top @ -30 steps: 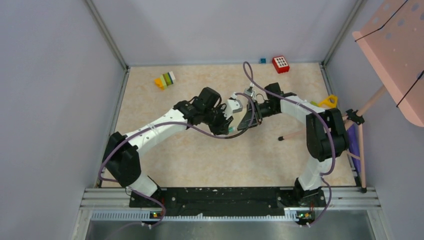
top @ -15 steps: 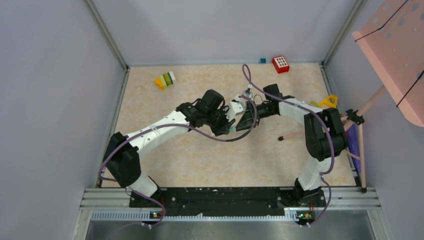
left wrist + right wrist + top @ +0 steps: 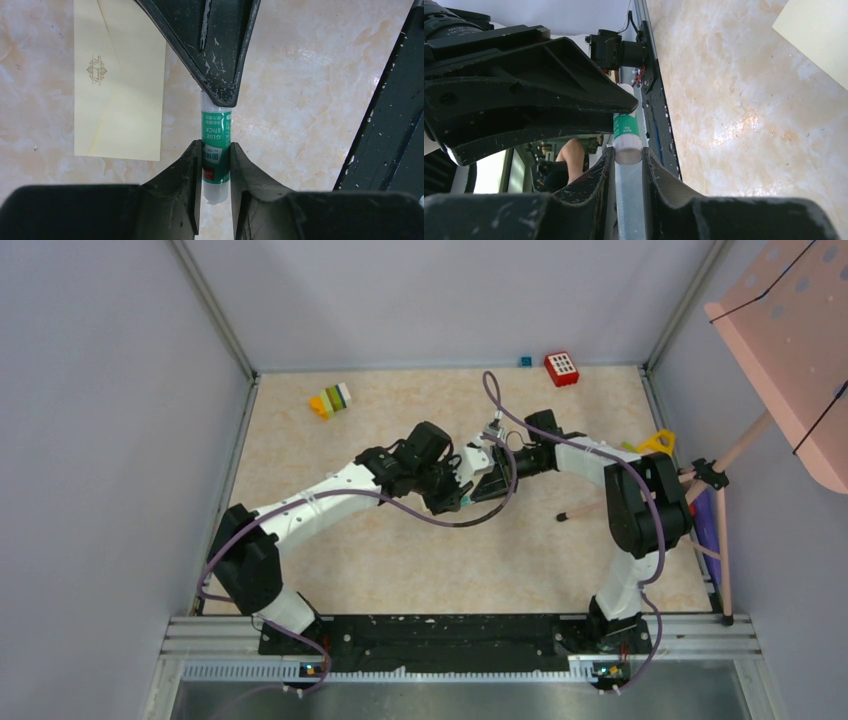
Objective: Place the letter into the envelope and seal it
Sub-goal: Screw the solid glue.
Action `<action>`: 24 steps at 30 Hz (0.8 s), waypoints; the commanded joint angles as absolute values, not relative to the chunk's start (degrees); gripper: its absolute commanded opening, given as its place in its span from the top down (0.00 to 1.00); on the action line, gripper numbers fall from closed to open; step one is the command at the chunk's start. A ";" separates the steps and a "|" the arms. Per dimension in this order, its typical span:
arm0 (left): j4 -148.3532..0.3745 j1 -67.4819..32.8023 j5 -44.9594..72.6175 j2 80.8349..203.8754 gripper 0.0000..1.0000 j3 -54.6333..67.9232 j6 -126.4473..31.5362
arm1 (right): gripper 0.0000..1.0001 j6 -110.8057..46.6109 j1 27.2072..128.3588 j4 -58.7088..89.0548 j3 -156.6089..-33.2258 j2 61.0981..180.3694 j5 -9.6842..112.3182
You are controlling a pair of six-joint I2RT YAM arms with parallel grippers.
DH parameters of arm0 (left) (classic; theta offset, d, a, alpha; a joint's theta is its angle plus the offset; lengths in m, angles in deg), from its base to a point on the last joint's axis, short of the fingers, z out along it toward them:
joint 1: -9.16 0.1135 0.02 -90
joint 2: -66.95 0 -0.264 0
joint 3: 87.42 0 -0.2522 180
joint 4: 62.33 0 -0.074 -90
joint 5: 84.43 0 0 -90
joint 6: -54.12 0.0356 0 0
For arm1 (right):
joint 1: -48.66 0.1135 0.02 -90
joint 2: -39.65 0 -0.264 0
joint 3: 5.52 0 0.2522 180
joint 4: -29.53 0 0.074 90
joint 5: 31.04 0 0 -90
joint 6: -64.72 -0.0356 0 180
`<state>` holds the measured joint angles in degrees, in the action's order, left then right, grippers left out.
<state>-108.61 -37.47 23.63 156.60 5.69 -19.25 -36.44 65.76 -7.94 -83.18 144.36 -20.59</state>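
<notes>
Over the middle of the counter (image 3: 310,75): one glue stick (image 3: 216,131), white body with a green label, was held between both arms. Left tool (image 3: 216,152): narrow, clamped on the lower body of the stick. Right tool (image 3: 628,156): narrow, its jaws set against either side of the pale far end, which looked to be the cap, not yet pulled off. Envelope (image 3: 119,85): cream-yellow, gold mark mid-face. It lay flat on the counter beside the stick in the left wrist view, and neither arm held it. The pointed flap (image 3: 92,100) appeared to lie down against the body. Letter: none was in view, and whether it was already inside could not be told. Judged state of task: insertion was unconfirmed but probably done, since glue was in hand. Sealing had reached only the uncapping; no glue was applied and the flap was not pressed. Remaining: remove the cap, glue the flap, close and press.
</notes>
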 commanded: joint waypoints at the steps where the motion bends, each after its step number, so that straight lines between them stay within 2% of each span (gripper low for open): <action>1: -107.24 -37.87 25.29 157.59 1.00 5.20 -18.69 | 0.85 -33.32 66.10 -9.61 -85.12 143.83 -20.57; 4: -112.27 -37.64 29.92 160.43 1.00 1.82 -18.83 | 0.85 -26.24 66.21 -15.31 -86.63 143.12 -21.88; 7: -115.91 -36.33 40.03 162.99 1.00 -0.31 -18.53 | 0.84 -12.46 66.63 -24.35 -88.33 141.31 -23.20; 11: -120.91 -34.47 52.41 166.16 1.00 -3.00 -16.91 | 0.84 19.23 67.77 -42.98 -90.16 138.43 -25.50; 14: -126.54 -32.19 63.09 168.78 1.00 -5.81 -13.40 | 0.84 56.39 68.06 -67.49 -91.31 138.38 -27.77; 18: -132.59 -29.70 72.46 171.17 1.00 -7.88 -8.84 | 0.84 60.83 68.31 -70.01 -90.69 138.72 -28.77; 21: -134.28 -29.17 75.36 171.78 1.00 -7.82 -7.56 | 0.80 61.46 68.28 -70.12 -90.53 139.64 -29.49; 24: -134.21 -29.00 74.02 171.52 1.00 -7.75 -7.61 | 0.66 60.35 68.30 -70.04 -91.14 140.08 -29.72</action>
<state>-130.83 -29.28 69.38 171.55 -5.96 -10.90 52.41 67.68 -65.83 -88.41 141.06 -24.90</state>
